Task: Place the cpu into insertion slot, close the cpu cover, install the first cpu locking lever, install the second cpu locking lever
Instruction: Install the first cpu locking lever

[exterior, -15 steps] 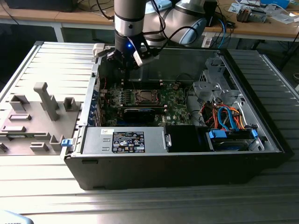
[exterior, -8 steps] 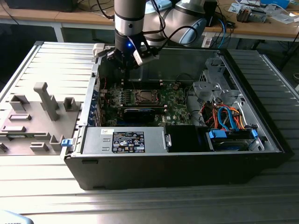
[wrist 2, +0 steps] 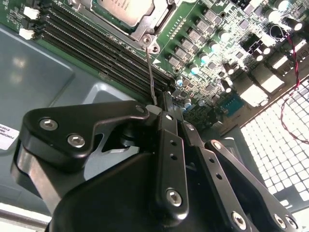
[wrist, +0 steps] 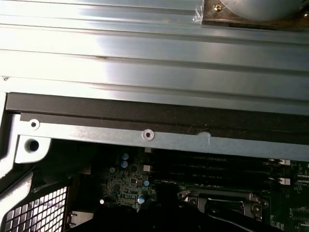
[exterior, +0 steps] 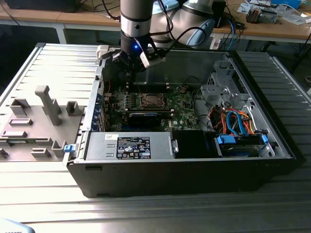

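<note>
At the left of the exterior view you see a grey fixture tray [exterior: 34, 121] with upright posts and blocks, lying on the ribbed metal table [exterior: 63, 63]. That table runs under everything in the frame; its grooves show again at lower centre and at the far right edge.

Centre frame holds the open black computer case [exterior: 184, 170], with the power supply [exterior: 129, 145] along its near wall. Above it, in the upper centre, the arm comes down from the top edge and the claw [exterior: 130, 62] hangs over the case's rear wall, above and to the left of the green motherboard [exterior: 182, 104]. You can find the insertion slot [exterior: 152, 101] in the middle of that board, with the cpu cover [exterior: 146, 95] around it.

In the second wrist view, the cpu [wrist 2: 126, 9] sits at the upper centre, lying flat in the socket, its tan metal top framed by the silver cover plate. The claw's black fingers [wrist 2: 170, 159] fill the lower half, drawn together with nothing between them.

At the right of the exterior view, note the drive cage [exterior: 223, 82] and orange and blue cables [exterior: 233, 121]. Along the top edge, a wooden bench [exterior: 272, 26] carries loose parts.
</note>
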`<state>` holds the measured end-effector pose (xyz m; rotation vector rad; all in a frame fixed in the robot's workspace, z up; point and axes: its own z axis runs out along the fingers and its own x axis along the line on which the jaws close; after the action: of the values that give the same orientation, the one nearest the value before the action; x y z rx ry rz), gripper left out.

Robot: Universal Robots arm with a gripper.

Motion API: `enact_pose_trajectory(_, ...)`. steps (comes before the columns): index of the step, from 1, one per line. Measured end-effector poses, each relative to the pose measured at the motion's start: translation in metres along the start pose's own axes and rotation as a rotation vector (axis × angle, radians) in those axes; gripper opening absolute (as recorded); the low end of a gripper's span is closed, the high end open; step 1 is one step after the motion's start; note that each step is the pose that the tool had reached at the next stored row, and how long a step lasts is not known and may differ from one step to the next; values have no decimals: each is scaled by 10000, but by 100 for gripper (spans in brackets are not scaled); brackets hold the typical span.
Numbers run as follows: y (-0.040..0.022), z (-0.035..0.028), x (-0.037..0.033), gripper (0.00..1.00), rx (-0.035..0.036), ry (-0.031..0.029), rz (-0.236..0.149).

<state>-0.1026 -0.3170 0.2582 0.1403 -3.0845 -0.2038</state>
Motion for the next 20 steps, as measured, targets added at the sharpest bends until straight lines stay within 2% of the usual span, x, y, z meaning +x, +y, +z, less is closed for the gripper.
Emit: enact_pose_trajectory(20, -11, -4, -125, 11, 0, 1, -13)
